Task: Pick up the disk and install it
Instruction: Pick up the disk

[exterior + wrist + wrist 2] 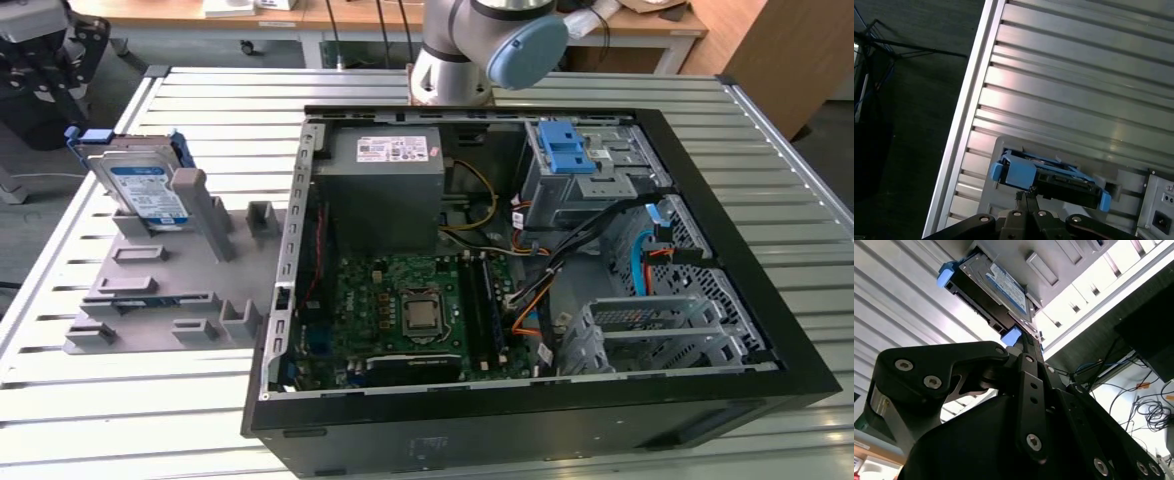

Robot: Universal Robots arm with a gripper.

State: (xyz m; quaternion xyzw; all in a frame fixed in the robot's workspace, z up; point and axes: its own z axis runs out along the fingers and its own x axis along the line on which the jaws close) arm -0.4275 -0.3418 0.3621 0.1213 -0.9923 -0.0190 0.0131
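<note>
The tool (1027,196) is clenched empty, apart from the disk (144,190), its white-and-blue label (1006,286) unreadable.

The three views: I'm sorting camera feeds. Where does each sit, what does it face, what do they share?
Exterior view: off the arm, high, looking down on the open computer case and disk; arm joint shows.
First wrist view: on the arm, looking past the hand at the disk.
Second wrist view: on the arm, along the hand's side toward the disk.
All share the disk.
</note>
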